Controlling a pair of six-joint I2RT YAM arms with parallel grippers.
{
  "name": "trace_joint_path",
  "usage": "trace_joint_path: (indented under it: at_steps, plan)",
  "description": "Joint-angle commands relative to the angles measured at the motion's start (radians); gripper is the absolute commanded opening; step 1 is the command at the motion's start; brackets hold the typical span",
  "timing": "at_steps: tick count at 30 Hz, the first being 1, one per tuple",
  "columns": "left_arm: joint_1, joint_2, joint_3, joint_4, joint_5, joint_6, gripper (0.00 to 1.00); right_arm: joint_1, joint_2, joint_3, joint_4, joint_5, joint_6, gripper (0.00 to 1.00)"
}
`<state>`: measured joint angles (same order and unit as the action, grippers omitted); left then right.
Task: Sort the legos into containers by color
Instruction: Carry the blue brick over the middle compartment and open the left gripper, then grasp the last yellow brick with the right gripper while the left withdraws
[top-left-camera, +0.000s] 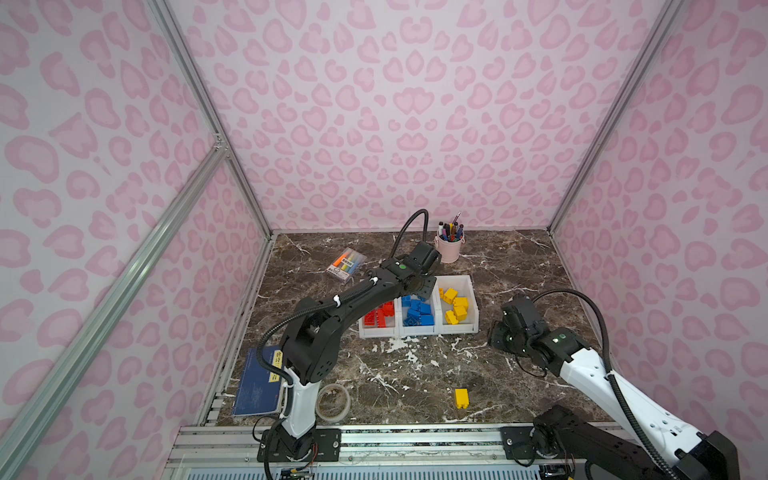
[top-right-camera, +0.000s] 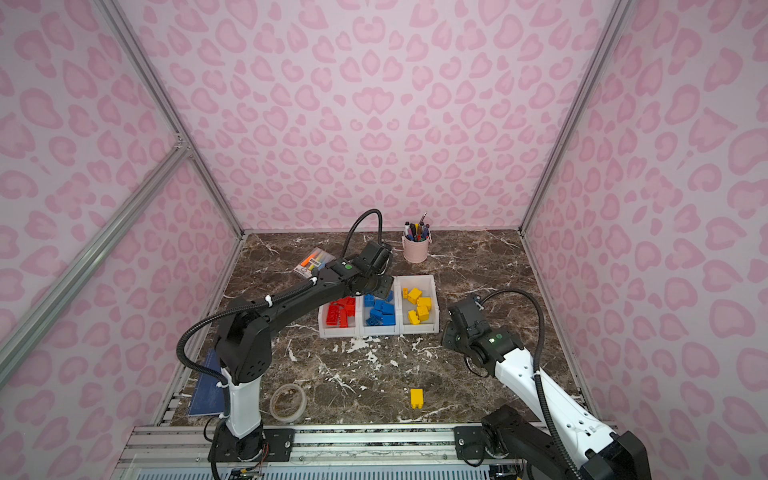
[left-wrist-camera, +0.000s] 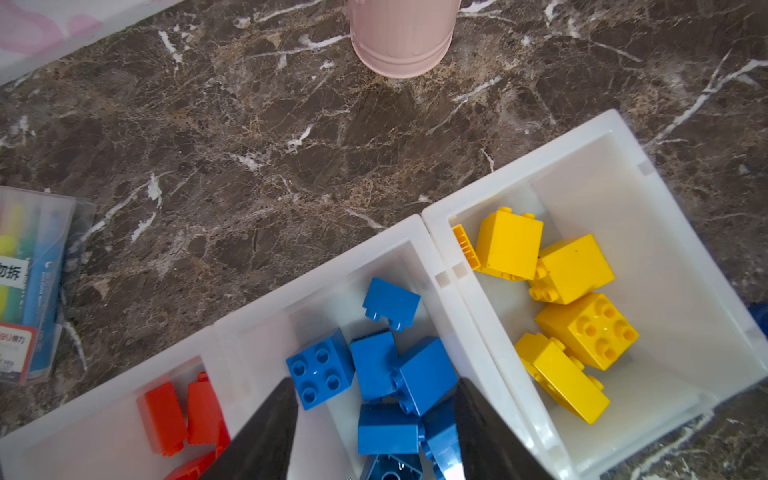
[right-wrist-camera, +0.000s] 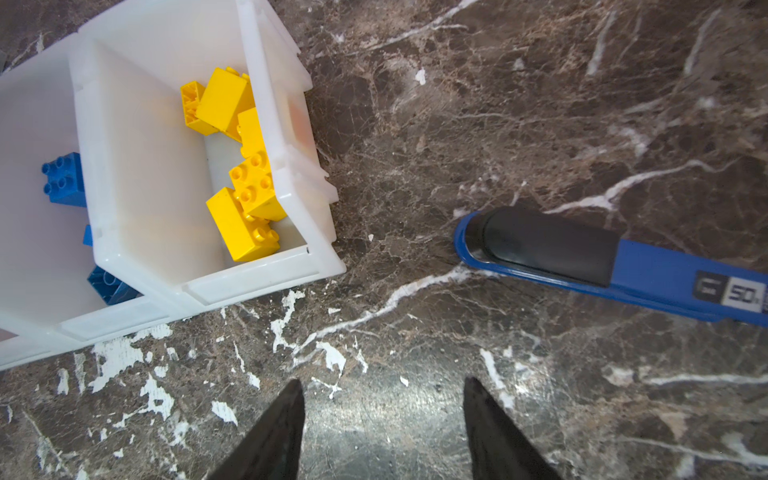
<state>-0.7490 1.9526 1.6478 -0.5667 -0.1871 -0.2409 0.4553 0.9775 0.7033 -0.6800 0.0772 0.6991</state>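
Where pink leopard-print walls (top-left-camera: 415, 104) and an aluminium frame (top-left-camera: 124, 282) box in a dark marble-look tabletop (top-left-camera: 415, 374), veined white and scuffed pale just in front of the bins, we see the left gripper (left-wrist-camera: 376, 380) poised over the middle one of three joined white containers (top-left-camera: 417, 330). Its jaws are parted and clasp nothing, with blue legos (top-left-camera: 417, 313) heaped beneath. The left bin holds red legos (top-left-camera: 378, 316), the right bin yellow legos (top-left-camera: 455, 309). The right gripper (right-wrist-camera: 383, 379) hangs over bare marble right of the bins, jaws apart and empty. A blue notebook (top-left-camera: 257, 382) and tape roll (top-left-camera: 332, 401) lie near left; a pink pen cup (top-left-camera: 449, 249) and highlighter pack (top-left-camera: 347, 264) sit farther back. One yellow brick (top-left-camera: 461, 398) lies alone near the front edge, well apart from the bins.
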Motion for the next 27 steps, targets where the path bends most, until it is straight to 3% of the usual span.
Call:
trace_joint_path:
  at_steps: [1, 12, 27]
  plan:
    - [-0.001, -0.057, -0.048, 0.038, -0.001, -0.02, 0.63, -0.001, -0.002, -0.008, -0.006, -0.001, 0.0, 0.62]
    - [-0.001, -0.31, -0.33, 0.118, 0.01, -0.124, 0.64, 0.045, -0.002, -0.035, -0.009, -0.017, 0.034, 0.62]
    - [-0.001, -0.646, -0.68, 0.164, -0.031, -0.273, 0.65, 0.551, 0.091, -0.067, -0.044, 0.101, 0.365, 0.62]
